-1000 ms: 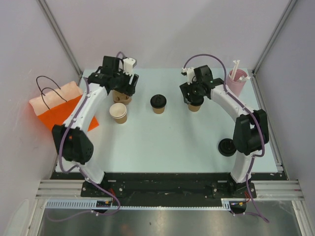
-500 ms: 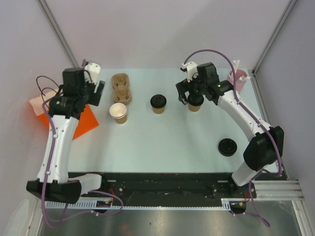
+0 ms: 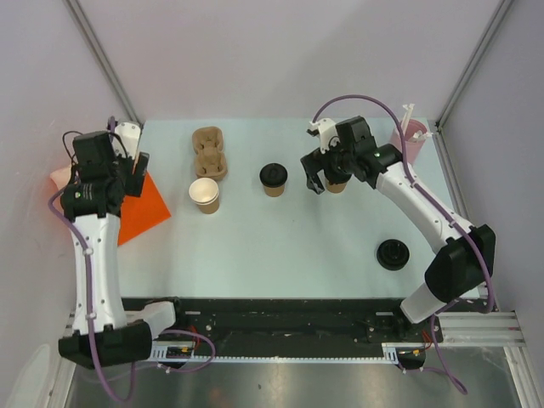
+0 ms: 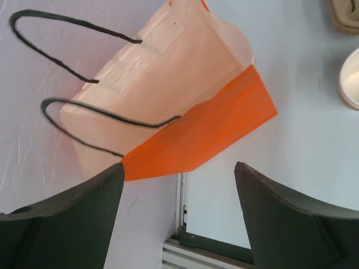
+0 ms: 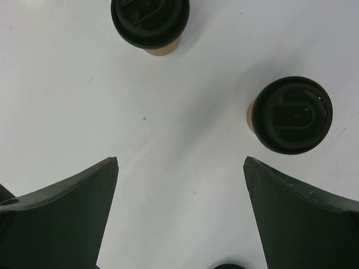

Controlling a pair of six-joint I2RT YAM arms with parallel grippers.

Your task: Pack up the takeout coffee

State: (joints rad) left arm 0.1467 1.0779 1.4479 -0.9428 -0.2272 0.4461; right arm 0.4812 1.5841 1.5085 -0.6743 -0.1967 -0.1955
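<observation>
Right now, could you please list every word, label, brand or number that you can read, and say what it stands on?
None can be read. The orange bag is plain; the black lids of the nearer lidded cup and the farther lidded cup show only raised moulding, no letters; the open cup, the pulp tray and the loose lid show no print.

White-shelled with black joints and bases, the left arm [image 3: 92, 255] and right arm [image 3: 422, 202] each trail a looping purple cable [image 3: 365, 96] and end in dark, wedge-shaped fingers [image 4: 61, 224], with a small white mount [image 3: 319, 128] near the jaws.
</observation>
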